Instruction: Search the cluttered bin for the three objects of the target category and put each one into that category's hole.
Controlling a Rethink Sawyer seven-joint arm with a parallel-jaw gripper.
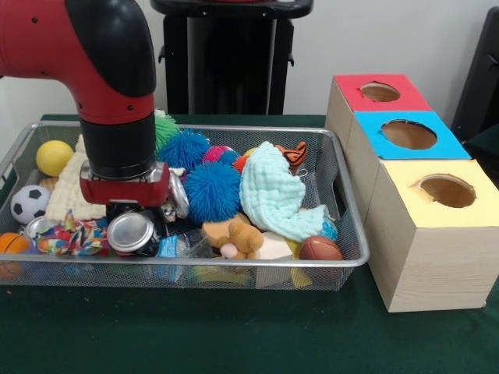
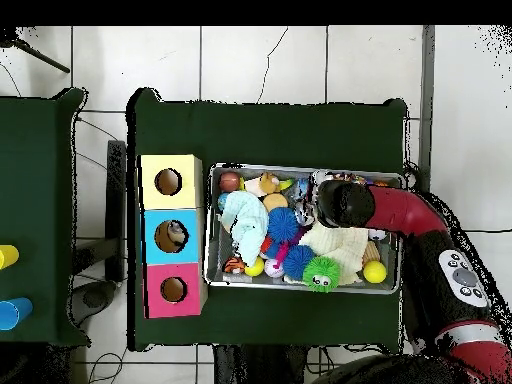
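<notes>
A wire mesh bin (image 1: 195, 265) holds a jumble of toys, cloths and cans. My gripper (image 1: 129, 212) reaches down into the bin's left part, just above a silver can (image 1: 131, 232) lying on its side. A second silver can (image 1: 178, 193) leans right beside the gripper's red body. Nothing is held. In the overhead view the gripper (image 2: 336, 198) sits near the bin's upper rim (image 2: 300, 169). Three boxes stand beside the bin, with a red-topped hole (image 1: 380, 92), a blue-topped hole (image 1: 408, 134) and a yellow-topped hole (image 1: 447, 190).
Around the gripper lie a cream knitted cloth (image 1: 69, 187), a soccer ball (image 1: 30, 202), a yellow ball (image 1: 54, 157), two blue spiky balls (image 1: 212, 191), a mint cloth (image 1: 273, 195), a plush bear (image 1: 242, 238) and a brown football (image 1: 320, 249). Something shows inside the blue hole (image 2: 174, 235).
</notes>
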